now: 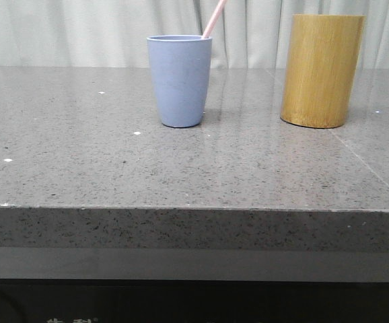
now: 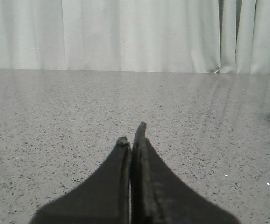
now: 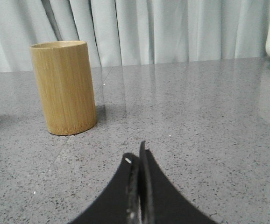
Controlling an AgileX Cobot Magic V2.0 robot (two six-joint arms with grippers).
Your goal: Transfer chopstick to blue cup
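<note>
Chopstick [image 1: 213,19] stands in blue cup [image 1: 180,81], leaning toward 1 o'clock. Left claw [image 2: 132,137] and right claw [image 3: 136,156] both closed, empty, low over the table [image 1: 181,168]; transfer looks done.

The blue cup [image 1: 180,81] is a flat, matte light blue with no pattern. The chopstick [image 1: 214,18] is pale pink. The bamboo cylinder holder [image 1: 321,70] is yellow-brown with fine vertical grain streaks. The worktop [image 1: 181,168] is dark grey stone speckled with black and a few white flecks, its front edge a darker grey. The curtain [image 1: 80,30] behind is off-white with soft grey folds. Both the left end effector [image 2: 131,140] and the right end effector [image 3: 137,158] are black.
</note>
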